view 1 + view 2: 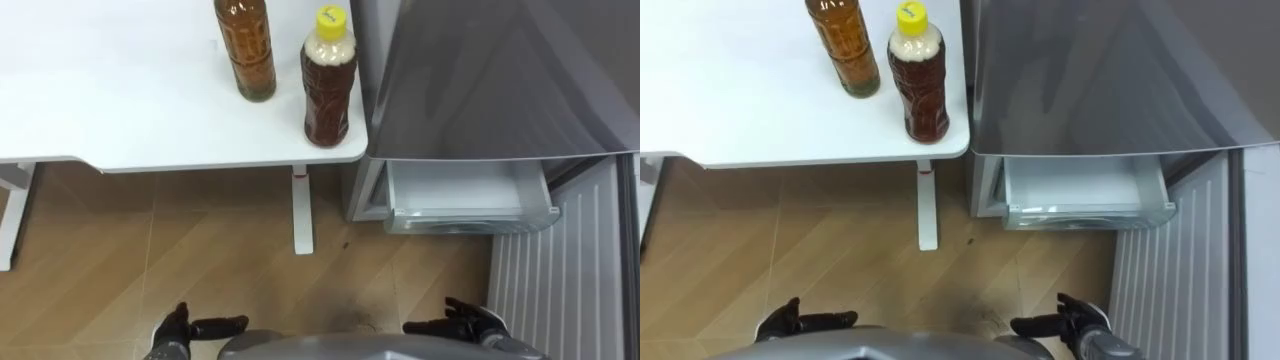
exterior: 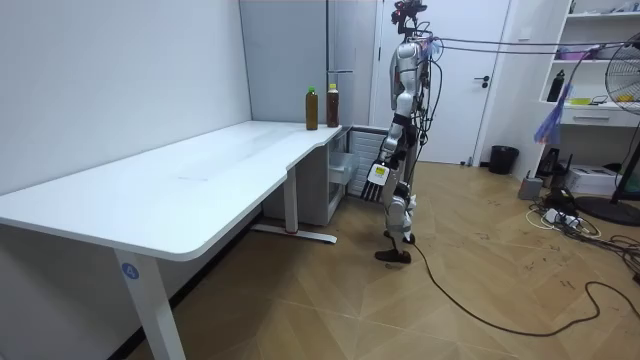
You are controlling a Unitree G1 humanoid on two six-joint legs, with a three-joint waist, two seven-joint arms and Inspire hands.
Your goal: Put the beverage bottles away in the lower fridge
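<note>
Two drink bottles stand upright at the near right corner of the white table [image 1: 120, 110]. One holds dark tea under a yellow cap [image 1: 329, 80]. The other, amber bottle [image 1: 246, 45] stands just behind it to the left, its cap out of frame. To the right, the grey fridge [image 1: 490, 80] has its lower compartment open, with a white drawer [image 1: 470, 205] showing. My left hand [image 1: 195, 328] and right hand [image 1: 462, 322] hang low before my body, both open and empty, far below the bottles.
The lower fridge door [image 1: 560, 260] stands swung out at the right, its white ribbed inner face toward me. A white table leg [image 1: 302, 210] stands on the wooden floor between table and fridge. I stand at the table's far end [image 2: 300, 140] beside the fridge.
</note>
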